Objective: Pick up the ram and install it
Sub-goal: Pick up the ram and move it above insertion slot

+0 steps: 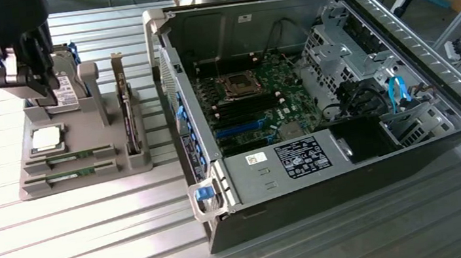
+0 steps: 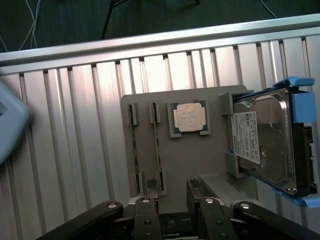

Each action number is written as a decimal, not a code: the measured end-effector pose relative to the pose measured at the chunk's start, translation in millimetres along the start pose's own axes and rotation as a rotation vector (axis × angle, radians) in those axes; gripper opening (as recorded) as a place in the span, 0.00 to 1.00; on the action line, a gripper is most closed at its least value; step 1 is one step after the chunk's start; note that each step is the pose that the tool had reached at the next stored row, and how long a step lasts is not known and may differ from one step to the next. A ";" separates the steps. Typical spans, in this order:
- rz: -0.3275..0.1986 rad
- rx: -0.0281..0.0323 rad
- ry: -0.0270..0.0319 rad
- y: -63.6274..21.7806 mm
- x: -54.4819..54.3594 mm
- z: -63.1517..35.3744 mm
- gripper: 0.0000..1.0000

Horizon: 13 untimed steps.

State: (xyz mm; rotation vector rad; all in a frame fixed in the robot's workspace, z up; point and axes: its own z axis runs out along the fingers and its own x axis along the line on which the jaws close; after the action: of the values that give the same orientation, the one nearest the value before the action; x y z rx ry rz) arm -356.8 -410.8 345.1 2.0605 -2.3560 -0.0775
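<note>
Two ram sticks, thin green boards, stand on edge in slots of the grey holder (image 1: 87, 179): one ram stick (image 1: 68, 159) lies nearer the processor, the other ram stick (image 1: 66, 178) by the holder's front edge. In the wrist view they appear edge-on as ram stick (image 2: 156, 150) and ram stick (image 2: 134, 150). My gripper (image 1: 43, 92) hangs high above the holder, to one side of the hard drive, apart from the ram. Its black fingers (image 2: 150, 192) are spread in the wrist view, gripper (image 2: 171, 192) open with nothing between them.
On the holder (image 2: 180, 160) also sit a square silver processor (image 2: 190, 117), a hard drive (image 2: 265, 145) with blue rails and an upright expansion card (image 1: 129, 115). The open computer case (image 1: 325, 177) with its motherboard (image 1: 245, 101) lies on the exterior view's right.
</note>
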 end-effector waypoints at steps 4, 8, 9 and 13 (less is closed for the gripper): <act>0.000 0.0000 0.0000 -0.2 0.1 4.5 0.36; 0.000 0.0000 0.0000 -0.4 0.2 9.1 0.36; 0.000 0.0000 0.0000 -0.5 0.3 10.7 0.36; 0.000 0.0000 0.0000 -0.7 0.4 15.7 0.36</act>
State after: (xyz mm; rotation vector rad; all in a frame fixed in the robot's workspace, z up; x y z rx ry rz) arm -356.8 -410.8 329.4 2.0604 -2.3560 -0.0774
